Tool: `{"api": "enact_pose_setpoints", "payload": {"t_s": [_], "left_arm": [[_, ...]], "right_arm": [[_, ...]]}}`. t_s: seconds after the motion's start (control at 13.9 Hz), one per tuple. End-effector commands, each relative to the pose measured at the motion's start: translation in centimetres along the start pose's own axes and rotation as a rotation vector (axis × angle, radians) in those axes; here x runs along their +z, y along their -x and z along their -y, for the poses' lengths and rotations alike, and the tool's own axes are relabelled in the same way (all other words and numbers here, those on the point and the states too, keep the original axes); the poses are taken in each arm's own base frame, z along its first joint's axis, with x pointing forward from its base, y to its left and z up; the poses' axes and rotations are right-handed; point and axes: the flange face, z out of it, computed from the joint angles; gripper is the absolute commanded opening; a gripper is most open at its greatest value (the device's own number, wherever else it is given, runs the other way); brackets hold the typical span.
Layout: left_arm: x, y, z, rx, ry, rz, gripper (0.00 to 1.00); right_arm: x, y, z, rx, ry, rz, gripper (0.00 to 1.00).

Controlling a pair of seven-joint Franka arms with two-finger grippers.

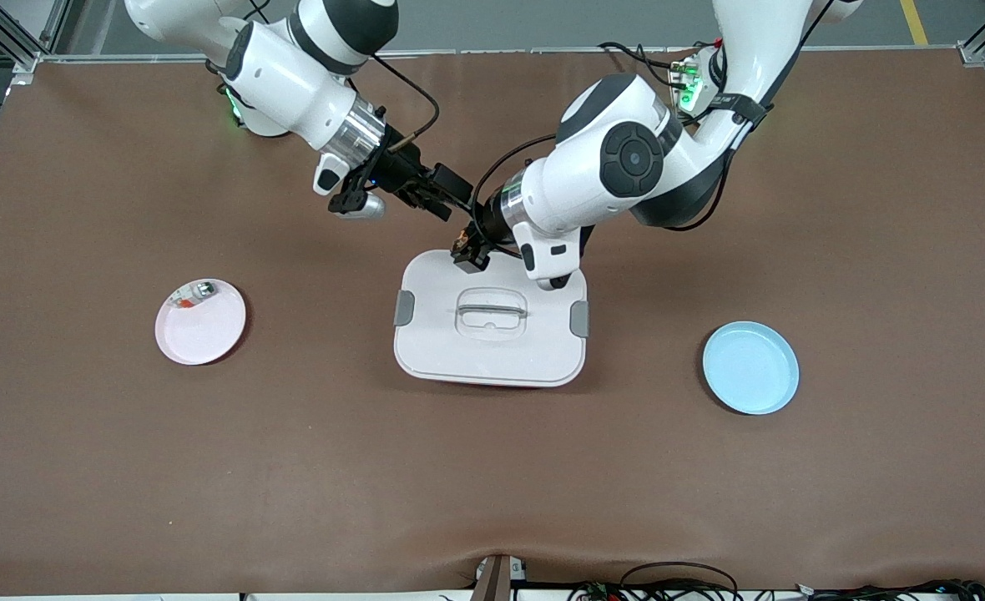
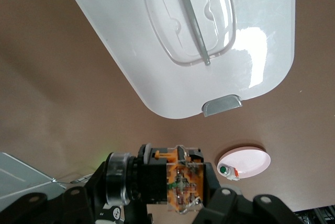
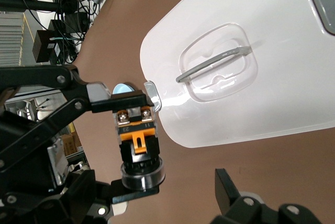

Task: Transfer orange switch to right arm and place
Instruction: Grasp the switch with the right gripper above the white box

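Observation:
The orange switch [image 1: 464, 244], a small black block with an orange band and a clear ring at one end, is held in the air over the edge of the white lidded box [image 1: 492, 355] that lies toward the robots' bases. My left gripper [image 1: 469, 252] is shut on it end to end, as the left wrist view shows [image 2: 167, 185]. The switch fills the bottom of that view [image 2: 175, 182]. My right gripper [image 1: 441, 197] is open right beside the switch, and the switch [image 3: 137, 140] hangs just ahead of its spread fingers [image 3: 226, 188], not touching them.
A pink plate [image 1: 200, 327] with a small silver-and-red piece [image 1: 196, 292] lies toward the right arm's end of the table. A blue plate [image 1: 751, 369] lies toward the left arm's end. The white box has a handle [image 1: 492, 310] and grey clips.

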Motion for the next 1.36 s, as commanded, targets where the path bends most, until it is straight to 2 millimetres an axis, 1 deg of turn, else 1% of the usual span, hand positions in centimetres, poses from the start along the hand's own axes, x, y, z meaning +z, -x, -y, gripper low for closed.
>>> {"api": "enact_pose_setpoints", "payload": {"t_s": [0.0,0.36,0.43,0.72,0.93,1.01,1.15,1.29], "left_arm": [[-0.1,0.3,-0.4,-0.027,-0.01,0.035,0.0],[0.2,0.2,-0.4,-0.029,-0.015,0.038,0.0],[0.2,0.3,-0.4,-0.028,-0.016,0.038,0.0],[0.4,0.3,-0.4,-0.03,-0.018,0.04,0.0],[0.4,0.4,-0.4,-0.029,-0.017,0.042,0.0],[0.3,0.4,-0.4,-0.03,-0.016,0.043,0.0],[0.0,0.7,-0.6,-0.04,-0.006,0.046,0.0],[-0.1,0.8,-0.6,-0.042,-0.005,0.049,0.0]], "right_arm": [[0.7,-0.4,0.6,0.004,-0.014,0.001,1.0],[0.9,-0.3,0.5,0.004,-0.011,0.003,1.0],[1.2,-0.4,0.4,0.005,-0.007,0.004,1.0],[1.9,-0.8,0.7,0.005,-0.005,0.003,1.0],[1.9,-0.7,0.9,0.003,-0.008,0.003,1.0],[1.9,-0.7,0.9,0.003,-0.008,0.003,0.96],[1.9,-0.7,0.9,0.003,-0.008,0.003,0.68],[1.9,-0.8,0.8,0.002,-0.007,0.003,0.51]]}}
